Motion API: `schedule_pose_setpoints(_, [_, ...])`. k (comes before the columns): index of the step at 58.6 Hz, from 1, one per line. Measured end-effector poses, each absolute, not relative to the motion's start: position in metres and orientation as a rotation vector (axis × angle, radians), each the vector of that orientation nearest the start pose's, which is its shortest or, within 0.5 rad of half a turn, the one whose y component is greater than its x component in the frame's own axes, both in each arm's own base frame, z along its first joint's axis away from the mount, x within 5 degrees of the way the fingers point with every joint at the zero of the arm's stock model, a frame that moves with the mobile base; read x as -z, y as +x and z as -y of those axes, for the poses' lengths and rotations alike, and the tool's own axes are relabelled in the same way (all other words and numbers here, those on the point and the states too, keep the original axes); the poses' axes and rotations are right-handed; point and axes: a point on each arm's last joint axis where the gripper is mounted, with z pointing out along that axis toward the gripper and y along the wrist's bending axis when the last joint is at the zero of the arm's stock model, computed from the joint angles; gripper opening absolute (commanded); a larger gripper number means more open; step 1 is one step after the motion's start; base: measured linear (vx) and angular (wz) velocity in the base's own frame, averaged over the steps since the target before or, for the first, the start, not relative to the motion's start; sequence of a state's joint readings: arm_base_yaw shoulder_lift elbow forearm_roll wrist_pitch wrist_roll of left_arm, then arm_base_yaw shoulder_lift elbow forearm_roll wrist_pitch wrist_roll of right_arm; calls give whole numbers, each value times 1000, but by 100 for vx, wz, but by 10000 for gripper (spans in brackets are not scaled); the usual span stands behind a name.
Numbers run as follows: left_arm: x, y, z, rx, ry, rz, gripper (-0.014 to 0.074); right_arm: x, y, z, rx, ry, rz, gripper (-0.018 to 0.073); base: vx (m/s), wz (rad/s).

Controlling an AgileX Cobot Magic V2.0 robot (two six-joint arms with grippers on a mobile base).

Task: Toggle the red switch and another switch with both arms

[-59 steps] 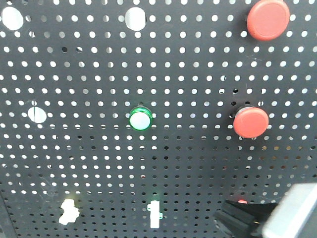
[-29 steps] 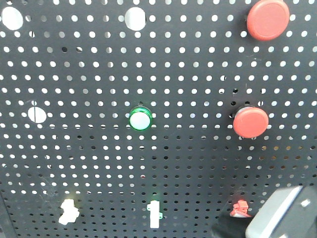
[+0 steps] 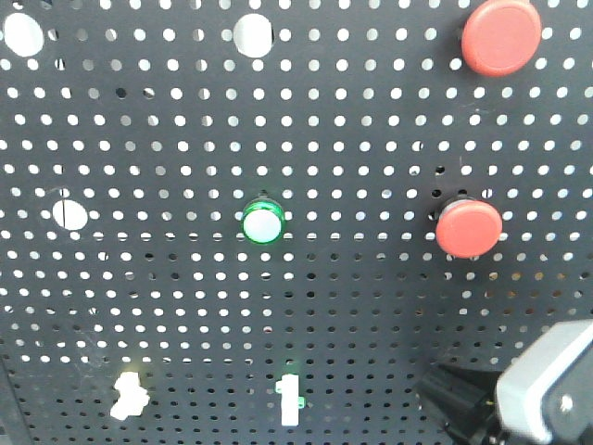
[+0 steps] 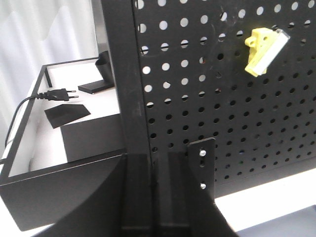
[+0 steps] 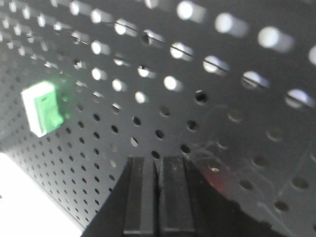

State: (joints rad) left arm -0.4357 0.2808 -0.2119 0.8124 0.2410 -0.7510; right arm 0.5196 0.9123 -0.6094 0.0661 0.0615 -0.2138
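Although the right wrist view is blurred, the right hand shows plainly at 6 o'clock, its two dark fingers pressed together with nothing between them. The red switch is only a dim red patch on the pegboard, just beside the fingertips at their 3 o'clock. I cannot tell whether they touch. A white switch lit green sits well apart at 10 o'clock.

In the left wrist view, the left hand rises from 6 o'clock, its fingers together and empty, in front of the board's black edge post. The yellow switch is mounted well apart at 1 o'clock. A small black bracket with two screws stands just beside the fingers at 3 o'clock. At 9 o'clock, the black-rimmed white bench carries a power plug with its cable, flat black sheets and a black angled stand.

In the front view, the right hand lies at 5 o'clock and hides the board behind it. Two round red buttons sit at 1 and 3 o'clock, and a green-ringed button sits near the middle. Two pale switches sit along the bottom.
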Motion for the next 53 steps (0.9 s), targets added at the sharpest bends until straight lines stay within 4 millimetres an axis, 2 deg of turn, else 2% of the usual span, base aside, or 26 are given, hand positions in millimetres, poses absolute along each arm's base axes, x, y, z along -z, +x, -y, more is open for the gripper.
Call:
schedule_pose_setpoints(26, [-252, 78, 19, 144, 288, -1689, 3, -309, 162, -102, -306, -663, -1868, -6, 0, 0])
schedule_pose_setpoints(27, [-252, 78, 19, 146, 289, -1688, 3, -300, 158, -101, -305, -702, -1959, -6, 0, 0])
schedule_pose_setpoints(34, [-252, 78, 20, 148, 291, -1685, 3, -277, 151, -98, -288, -771, -2144, -6, 0, 0])
schedule_pose_setpoints(53, [-253, 78, 20, 139, 301, -1678, 3, -272, 141, -96, -333, -777, -2253, -6, 0, 0])
